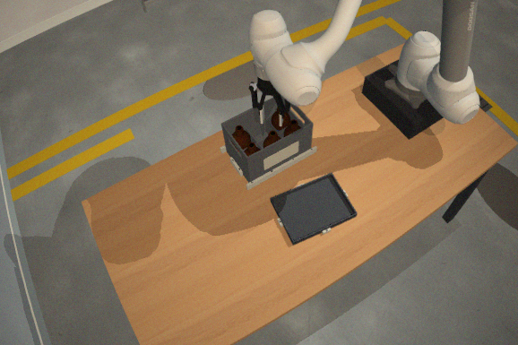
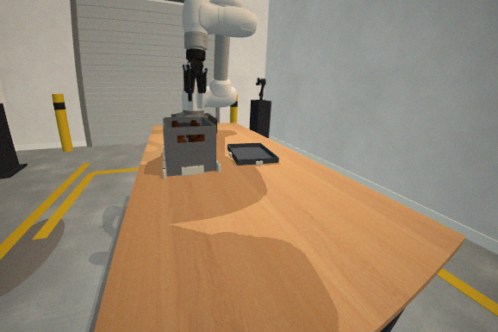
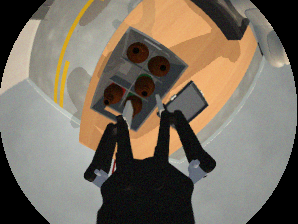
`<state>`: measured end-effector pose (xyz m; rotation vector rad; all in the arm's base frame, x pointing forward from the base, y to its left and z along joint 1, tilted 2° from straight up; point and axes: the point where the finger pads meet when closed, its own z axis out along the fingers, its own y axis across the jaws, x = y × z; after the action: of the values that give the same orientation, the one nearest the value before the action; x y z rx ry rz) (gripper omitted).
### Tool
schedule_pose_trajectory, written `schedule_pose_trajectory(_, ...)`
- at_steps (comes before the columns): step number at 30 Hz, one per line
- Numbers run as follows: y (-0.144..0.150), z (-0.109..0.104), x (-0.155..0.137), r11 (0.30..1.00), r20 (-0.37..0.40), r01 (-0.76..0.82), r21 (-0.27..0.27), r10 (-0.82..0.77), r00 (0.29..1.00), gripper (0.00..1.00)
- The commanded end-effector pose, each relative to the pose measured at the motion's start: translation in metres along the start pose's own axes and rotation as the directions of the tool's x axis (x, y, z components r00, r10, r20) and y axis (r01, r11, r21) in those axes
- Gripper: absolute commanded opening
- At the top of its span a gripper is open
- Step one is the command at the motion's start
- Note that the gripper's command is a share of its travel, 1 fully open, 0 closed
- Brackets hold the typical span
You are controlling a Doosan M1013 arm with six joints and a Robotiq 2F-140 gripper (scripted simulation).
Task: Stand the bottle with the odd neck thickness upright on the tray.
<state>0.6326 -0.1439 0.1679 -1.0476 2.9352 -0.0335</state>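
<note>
Several brown bottles point(image 1: 241, 136) point(image 3: 137, 52) stand in the grey crate point(image 1: 238, 159) point(image 2: 189, 156) point(image 3: 175, 75), necks up; in the exterior view only parts show through the crate's handle opening and over its rim. Neck thickness is too small to compare. My gripper point(image 1: 271, 124) point(image 2: 195, 96) point(image 3: 143, 102) points down above the crate, its fingers parted and nothing held between them. In the wrist view one fingertip partly covers the nearest bottle point(image 3: 135, 108). The black tray point(image 1: 314, 209) point(image 2: 253, 153) point(image 3: 187, 102) lies flat and empty beside the crate.
Pale locating strips point(image 1: 282, 168) edge the crate's foot, and small pale brackets point(image 1: 326, 230) sit at the tray's sides. The arm's black base block point(image 1: 385, 101) stands at the table's far end. The crate is near one long edge of the wooden table point(image 1: 224, 270) point(image 2: 258, 259).
</note>
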Motion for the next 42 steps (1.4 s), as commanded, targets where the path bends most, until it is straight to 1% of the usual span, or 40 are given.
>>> schedule_pose_trajectory(1, 0.002, 0.006, -0.001, 1.0, -0.003, -0.003, -0.001, 0.003, 1.0, 0.38)
schedule_pose_trajectory(26, 0.002, 0.034, -0.001, 1.0, -0.003, -0.003, -0.001, 0.003, 1.0, 0.38)
schedule_pose_trajectory(42, 0.002, 0.039, -0.001, 1.0, -0.003, -0.003, -0.001, 0.003, 1.0, 0.38)
